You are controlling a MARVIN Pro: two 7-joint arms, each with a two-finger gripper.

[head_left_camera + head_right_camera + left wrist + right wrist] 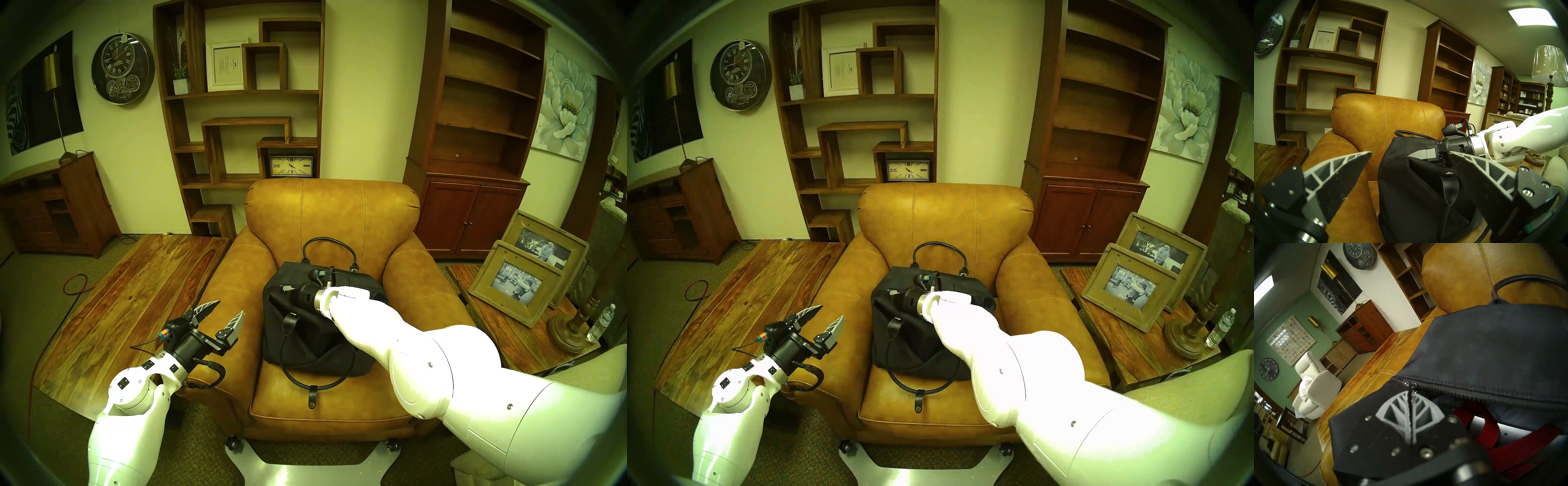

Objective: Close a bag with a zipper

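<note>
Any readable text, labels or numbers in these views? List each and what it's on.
"VIP": on the photo in the front wooden picture frame on the side table.
"VIP": on the photo in the rear picture frame.
Roman numerals, "XII" at top: on the rectangular shelf clock.
Roman numerals: on the round wall clock, mostly too small.
White framed sheet on the shelf: print too small to read.
Bag, zipper, water bottle: no legible text.

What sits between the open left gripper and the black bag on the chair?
Only the armchair's tan armrest and a strip of seat lie between the left gripper and the bag; the head views show this.
</note>
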